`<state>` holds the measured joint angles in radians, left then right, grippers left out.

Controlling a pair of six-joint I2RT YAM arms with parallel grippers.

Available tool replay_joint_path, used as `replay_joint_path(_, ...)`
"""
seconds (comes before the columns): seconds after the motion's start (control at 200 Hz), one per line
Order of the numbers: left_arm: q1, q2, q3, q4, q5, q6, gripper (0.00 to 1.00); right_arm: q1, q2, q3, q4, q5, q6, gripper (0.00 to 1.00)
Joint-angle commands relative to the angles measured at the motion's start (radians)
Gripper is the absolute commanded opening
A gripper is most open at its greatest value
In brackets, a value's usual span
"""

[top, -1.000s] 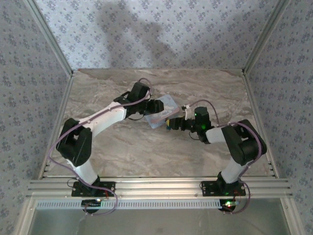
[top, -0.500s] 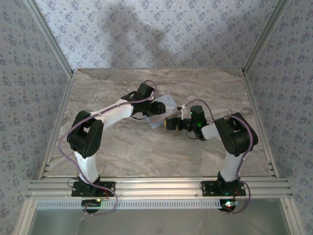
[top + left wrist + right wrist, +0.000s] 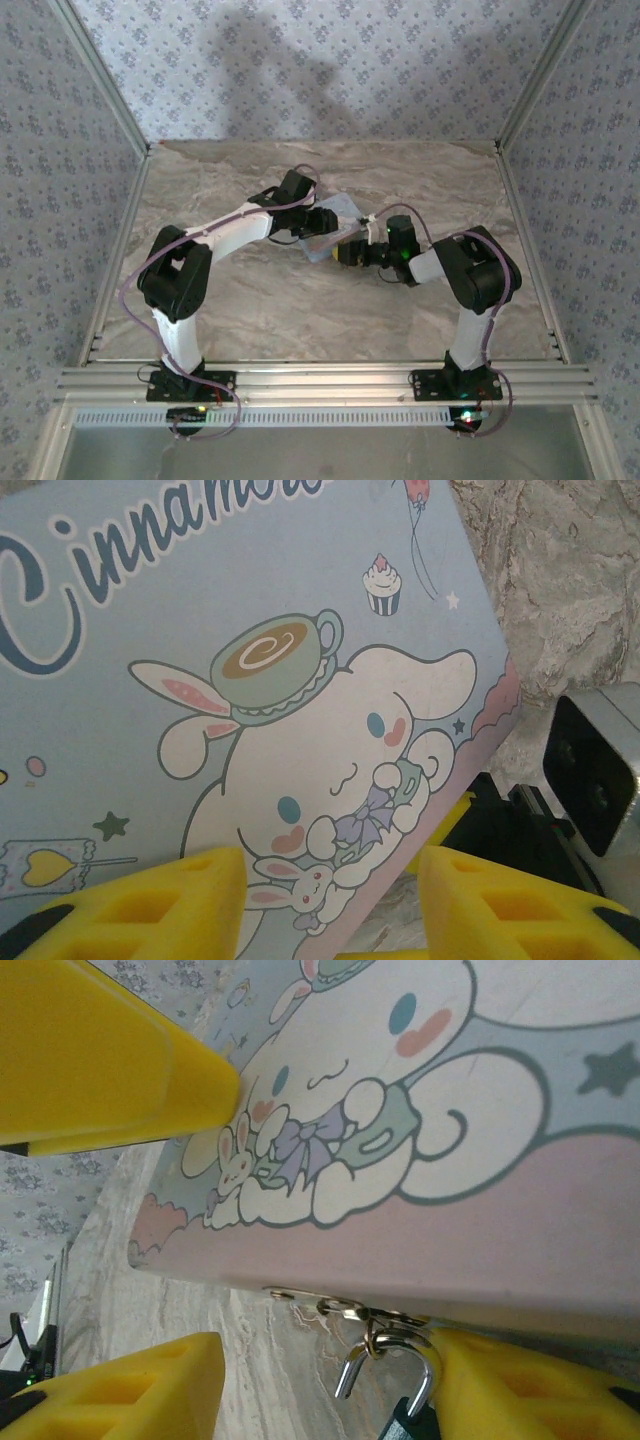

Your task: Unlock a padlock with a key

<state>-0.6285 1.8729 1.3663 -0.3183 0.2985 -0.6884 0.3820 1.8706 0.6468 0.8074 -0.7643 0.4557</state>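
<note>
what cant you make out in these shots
- padlock body: right wrist view, mostly cut off by the bottom edge; its shackle hooks through the hasp of the tin.
- Whether a key sits in it: the keyhole end lies past that edge.
- Padlock in the top view: too small, beside the right gripper.
- Whether the left gripper touches the tin: left wrist view, contact hidden behind its own fingers.

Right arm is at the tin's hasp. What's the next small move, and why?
Probably nudge the right gripper sideways to centre the padlock between its jaws, then close on the blue body. The jaws stand open, and the padlock hangs from the hasp of the tin close to one finger, off centre. The left gripper is part shut at the tin's corner.
</note>
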Motion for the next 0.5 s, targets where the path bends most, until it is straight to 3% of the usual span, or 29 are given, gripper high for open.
replay_joint_path(0.0, 0.008, 0.018, 0.006, -0.033, -0.018, 0.022, 0.49, -0.007, 0.012, -0.004, 0.042, -0.038, 0.015, 0.55)
replay_joint_path(0.495, 0.012, 0.015, -0.006, -0.030, -0.021, 0.016, 0.49, -0.028, 0.010, -0.028, 0.059, -0.069, 0.018, 0.41)
